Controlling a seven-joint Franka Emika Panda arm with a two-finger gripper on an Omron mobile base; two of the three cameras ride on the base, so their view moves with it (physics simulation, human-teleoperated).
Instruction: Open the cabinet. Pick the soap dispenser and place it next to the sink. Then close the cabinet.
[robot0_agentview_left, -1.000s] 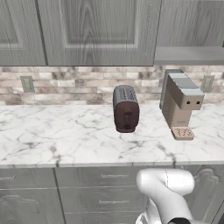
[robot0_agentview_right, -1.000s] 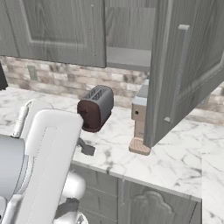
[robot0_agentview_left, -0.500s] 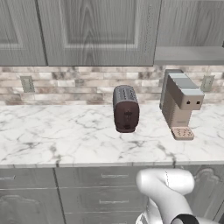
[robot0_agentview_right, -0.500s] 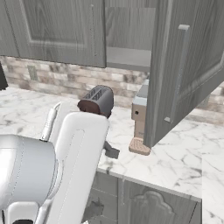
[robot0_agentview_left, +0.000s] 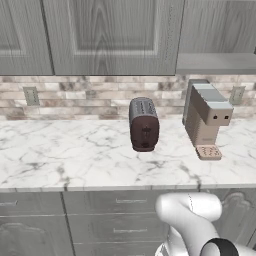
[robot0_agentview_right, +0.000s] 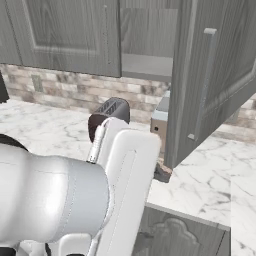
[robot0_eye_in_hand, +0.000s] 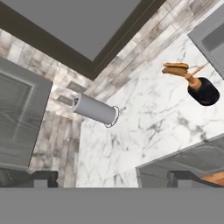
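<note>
- The tool (robot0_eye_in_hand: 113, 178) stands fully open. Its two dark finger tips (robot0_eye_in_hand: 43, 177) sit wide apart at the bottom of the hand view with nothing between them, so it holds nothing.
- Directly ahead of the tool lies bare white-and-grey marble worktop (robot0_eye_in_hand: 144, 127). The hand looks down on it at a rolled angle.
- Ahead and slightly left of the tool, a plain grey cylinder (robot0_eye_in_hand: 94, 109) with a thin pale ring at one end lies on that worktop. I cannot tell what it is.
- Further ahead and well to the tool's right is a dark round-bodied bottle with a tan neck and an orange-brown pump head, which I take for the soap dispenser (robot0_eye_in_hand: 202, 89). It is on the worktop, just beside a grey recessed corner that is probably the sink (robot0_eye_in_hand: 212, 37).
- If so, the placing is done and closing remains.
- In the right base view, the tall grey wood-grain cabinet (robot0_agentview_right: 145, 35) is open. Its recessed-panel door (robot0_agentview_right: 225, 55) is swung out toward the robot, above and to the right of the white arm (robot0_agentview_right: 120, 175).
- The door's slim bar handle (robot0_agentview_right: 201, 85) runs vertically, so the tool would have to rise and go right to push the panel shut.
</note>
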